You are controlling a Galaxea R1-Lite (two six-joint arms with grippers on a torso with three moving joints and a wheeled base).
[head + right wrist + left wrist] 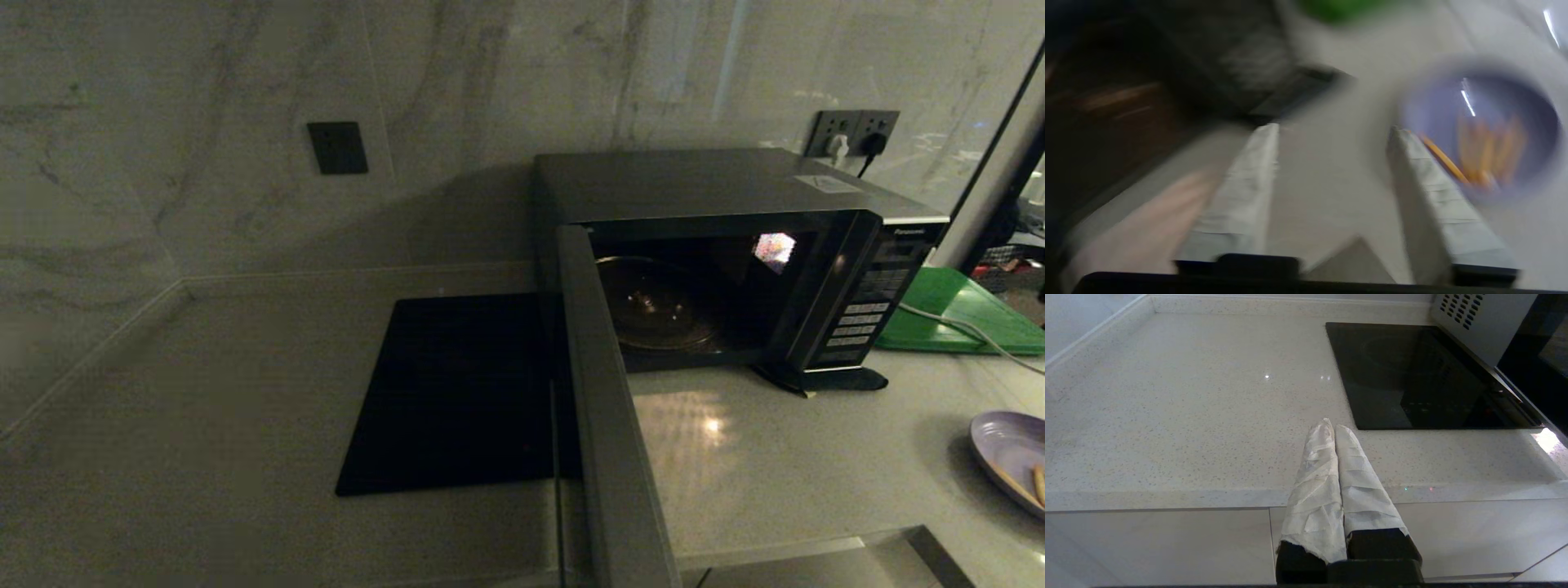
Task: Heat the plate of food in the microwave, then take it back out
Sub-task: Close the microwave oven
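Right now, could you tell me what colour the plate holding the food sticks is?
Pale lavender; the plate of food shows best in the right wrist view.

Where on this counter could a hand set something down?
Bare counter lies left of the black cooktop, and a patch in front of the open microwave. The right is crowded: lavender plate of food, green board.

Dim, murky head view here, with a soft glare patch on the countertop in front of the microwave, plus a small bright reflection inside its cavity. Left wrist view is bright and crisp, 2 or 3 pinpoint glints on the stone beside the glossy cooktop. Right wrist view is heavily motion-blurred; the plate of food smears, streaked highlights across it.
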